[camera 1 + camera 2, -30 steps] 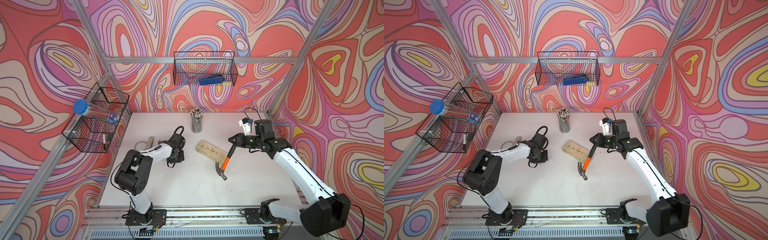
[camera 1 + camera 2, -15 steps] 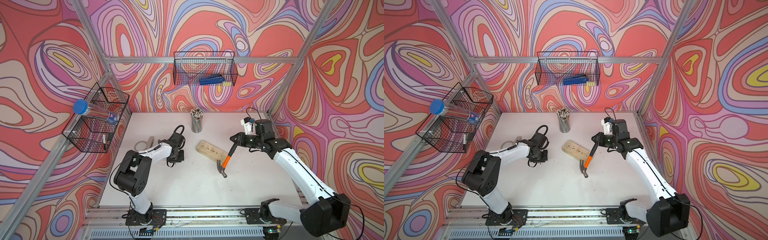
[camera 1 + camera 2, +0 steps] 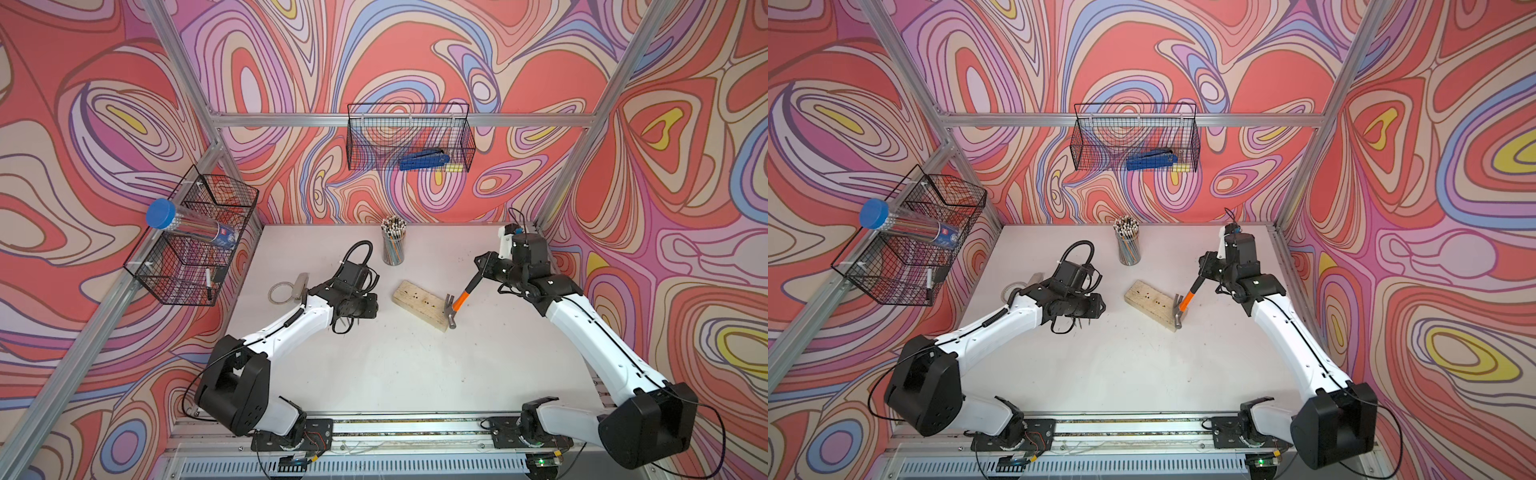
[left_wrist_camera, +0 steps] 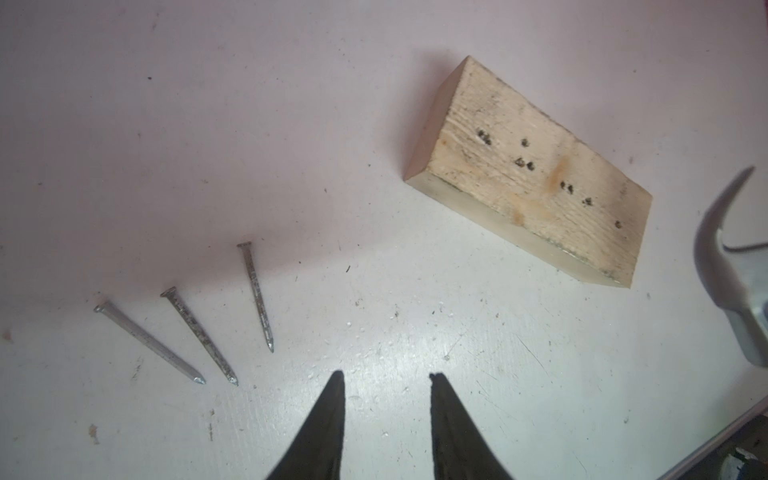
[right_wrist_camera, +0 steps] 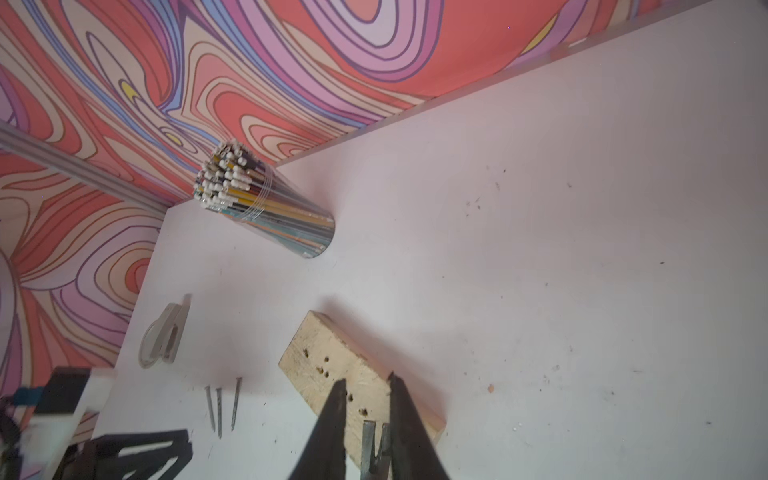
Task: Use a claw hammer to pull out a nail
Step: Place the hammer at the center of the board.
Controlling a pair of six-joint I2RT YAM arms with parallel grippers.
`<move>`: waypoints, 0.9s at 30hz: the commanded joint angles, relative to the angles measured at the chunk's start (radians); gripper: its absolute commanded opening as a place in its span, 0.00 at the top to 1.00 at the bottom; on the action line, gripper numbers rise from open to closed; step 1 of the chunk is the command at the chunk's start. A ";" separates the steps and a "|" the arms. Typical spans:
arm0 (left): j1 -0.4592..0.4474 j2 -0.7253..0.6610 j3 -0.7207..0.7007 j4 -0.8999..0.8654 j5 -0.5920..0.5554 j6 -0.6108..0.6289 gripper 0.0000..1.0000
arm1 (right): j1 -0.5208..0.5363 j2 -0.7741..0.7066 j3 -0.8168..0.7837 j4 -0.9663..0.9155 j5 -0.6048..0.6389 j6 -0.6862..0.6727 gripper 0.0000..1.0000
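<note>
The claw hammer (image 3: 458, 302) hangs tilted, its black handle end in my shut right gripper (image 3: 482, 266). Its silver head (image 3: 1179, 312) is at the right end of a wood block (image 3: 417, 301) whose top shows several holes. In the right wrist view the claw (image 5: 376, 449) shows between the fingers, over the block (image 5: 328, 361). Three loose nails, one of them a nail (image 4: 255, 295), lie on the white table left of the block (image 4: 532, 178). My left gripper (image 4: 386, 376) is open over bare table beside them, holding nothing.
A clear cup of pencils (image 3: 392, 245) stands behind the block. A grey tool with a ring (image 3: 291, 289) lies at the left, behind my left arm. Wire baskets hang on the back wall (image 3: 409, 137) and left wall (image 3: 195, 241).
My left gripper has opened. The right gripper has drawn back and to the right, carrying the hammer head from in front of the block up to its right end.
</note>
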 commanded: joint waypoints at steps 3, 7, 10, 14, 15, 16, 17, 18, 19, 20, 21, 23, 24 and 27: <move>-0.023 -0.096 -0.078 0.115 0.051 0.040 0.56 | -0.013 0.034 0.022 0.188 0.131 0.051 1.00; -0.030 -0.139 -0.120 0.177 0.081 0.039 0.38 | -0.025 0.062 0.006 0.271 0.175 0.047 1.00; -0.037 -0.143 -0.121 0.186 0.098 0.039 0.29 | -0.038 0.083 -0.006 0.317 0.205 0.051 1.00; -0.053 -0.142 -0.120 0.192 0.109 0.039 0.00 | -0.066 0.113 -0.031 0.390 0.217 0.074 1.00; -0.057 -0.143 -0.118 0.193 0.112 0.040 0.01 | -0.070 0.123 -0.034 0.403 0.217 0.080 1.00; -0.063 -0.144 -0.116 0.193 0.110 0.040 0.00 | -0.074 0.134 -0.042 0.424 0.219 0.080 1.00; -0.069 -0.147 -0.115 0.194 0.106 0.041 0.00 | -0.079 0.144 -0.051 0.447 0.218 0.085 1.00; -0.074 -0.150 -0.116 0.197 0.105 0.040 0.00 | -0.085 0.153 -0.057 0.462 0.217 0.090 1.00; -0.077 -0.154 -0.118 0.200 0.107 0.039 0.00 | -0.092 0.164 -0.064 0.479 0.211 0.098 1.00; -0.079 -0.154 -0.118 0.201 0.115 0.039 0.00 | -0.100 0.172 -0.074 0.500 0.201 0.109 1.00; -0.079 -0.154 -0.116 0.200 0.118 0.037 0.00 | -0.106 0.177 -0.084 0.520 0.200 0.118 1.00; -0.082 -0.155 -0.116 0.192 0.116 0.034 0.00 | -0.121 0.188 -0.104 0.550 0.201 0.133 1.00; -0.083 -0.157 -0.117 0.193 0.115 0.034 0.00 | -0.128 0.192 -0.113 0.568 0.198 0.138 1.00; -0.083 -0.161 -0.127 0.201 0.113 0.028 0.00 | -0.143 0.200 -0.149 0.624 0.195 0.152 1.00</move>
